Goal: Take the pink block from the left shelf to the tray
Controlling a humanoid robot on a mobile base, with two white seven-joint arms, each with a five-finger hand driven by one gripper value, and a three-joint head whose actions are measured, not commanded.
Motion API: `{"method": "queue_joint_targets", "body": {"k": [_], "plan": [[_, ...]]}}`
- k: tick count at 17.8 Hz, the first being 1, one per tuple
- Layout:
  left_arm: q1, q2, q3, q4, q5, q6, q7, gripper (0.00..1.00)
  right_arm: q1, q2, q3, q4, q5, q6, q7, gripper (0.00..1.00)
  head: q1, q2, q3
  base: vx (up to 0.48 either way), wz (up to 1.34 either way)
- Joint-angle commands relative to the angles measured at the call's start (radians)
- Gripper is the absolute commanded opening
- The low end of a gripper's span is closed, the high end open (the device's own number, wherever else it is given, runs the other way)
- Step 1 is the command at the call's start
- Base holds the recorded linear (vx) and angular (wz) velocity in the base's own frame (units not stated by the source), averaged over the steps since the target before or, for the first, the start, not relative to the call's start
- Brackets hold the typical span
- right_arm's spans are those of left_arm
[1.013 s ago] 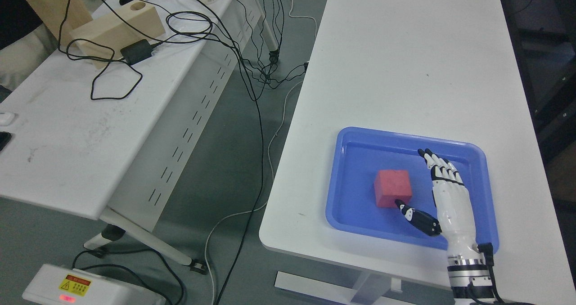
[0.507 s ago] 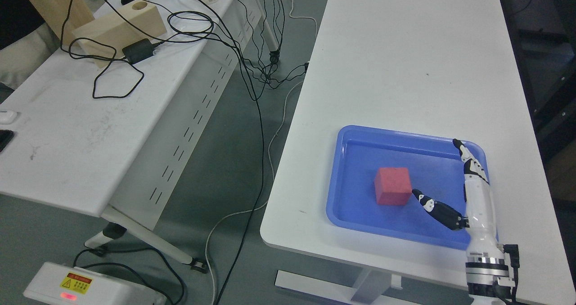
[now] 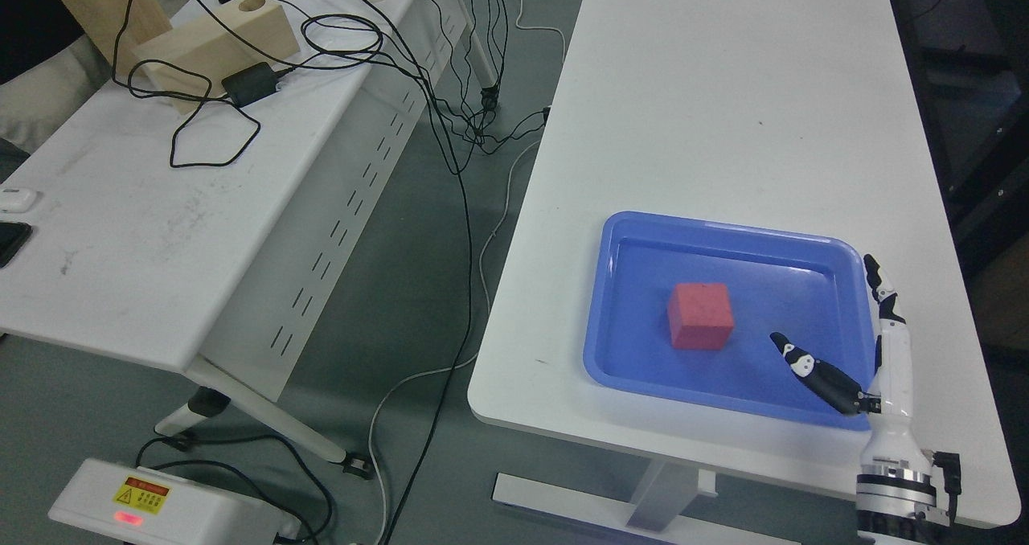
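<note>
The pink block [image 3: 701, 315] (it reads closer to red here) sits flat on the floor of the blue tray [image 3: 727, 227], near its middle and clear of every wall, on the white table [image 3: 723, 87]. The right hand [image 3: 883, 360] stands near the tray's right rim, well apart from the block, fingers straight and thumb spread wide, holding nothing. The left hand is out of view. The block looks like a small foam or light plastic cube with a faintly dimpled, matte skin, so I judge it light, a little yielding, not slippery and not fragile. The best hold would be thumb and fingers on two opposite side faces, around mid-height.
</note>
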Motion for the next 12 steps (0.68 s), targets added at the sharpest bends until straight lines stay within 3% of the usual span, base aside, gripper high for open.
{"method": "queue_joint_targets", "body": {"k": [1, 7, 12], "plan": [[-0.011, 0.017, 0.000, 0.000, -0.002, -0.001, 0.001, 1.00, 0.004, 0.006, -0.068, 0.000, -0.272, 0.005, 0.000, 1.00, 0.0000, 0.000, 0.000, -0.062, 0.00], [-0.011, 0.017, 0.000, 0.000, -0.002, -0.001, 0.001, 1.00, -0.003, 0.005, -0.074, 0.000, -0.289, 0.192, 0.064, 1.00, 0.0000, 0.000, 0.000, -0.068, -0.01], [-0.011, 0.017, 0.000, 0.000, -0.002, -0.001, 0.001, 1.00, -0.003, 0.005, -0.108, 0.000, -0.335, 0.203, 0.163, 1.00, 0.0000, 0.000, 0.000, -0.112, -0.04]]}}
